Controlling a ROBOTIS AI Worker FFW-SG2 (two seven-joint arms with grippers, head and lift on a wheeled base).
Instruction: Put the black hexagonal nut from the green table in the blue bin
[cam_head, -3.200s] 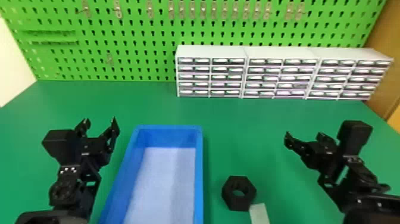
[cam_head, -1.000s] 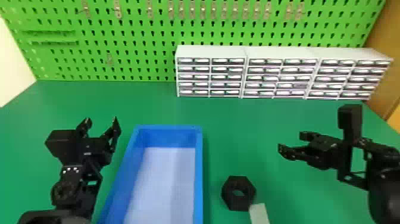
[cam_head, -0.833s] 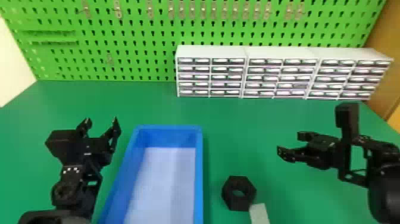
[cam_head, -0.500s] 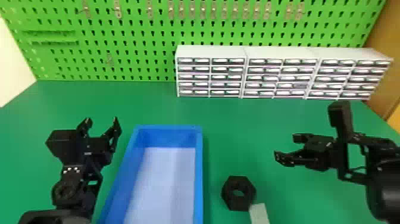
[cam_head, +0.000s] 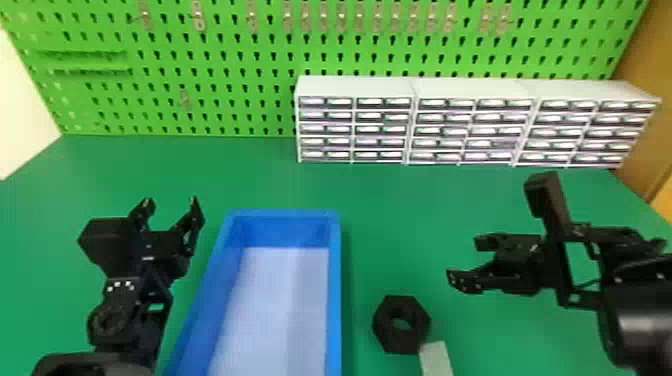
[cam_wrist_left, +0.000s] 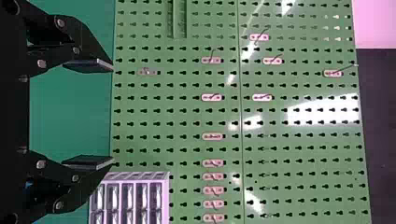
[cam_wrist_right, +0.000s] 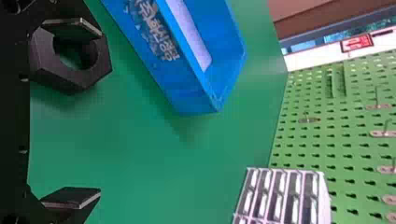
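The black hexagonal nut (cam_head: 401, 324) lies flat on the green table (cam_head: 400, 200), right of the blue bin (cam_head: 334, 300), touching or close to a pale block's end. My right gripper (cam_head: 462, 261) is open above the table, to the right of and farther back than the nut. In the right wrist view, the nut (cam_wrist_right: 70, 77) shows partly behind one finger of my right gripper (cam_wrist_right: 91, 114), with the bin (cam_wrist_right: 187, 88) beyond. My left gripper (cam_head: 171, 202) is parked open left of the bin; its own view shows the left gripper (cam_wrist_left: 112, 114) with nothing between its fingers.
The pale block (cam_head: 436, 357) lies at the front edge beside the nut. White drawer cabinets (cam_head: 410, 87) stand along the back, against a green pegboard (cam_head: 240, 100) with metal hooks.
Over these frames my right arm has swung round so its gripper points left, and its fingertips have come slightly nearer the nut. The left arm has barely moved; nut and bin have stayed put.
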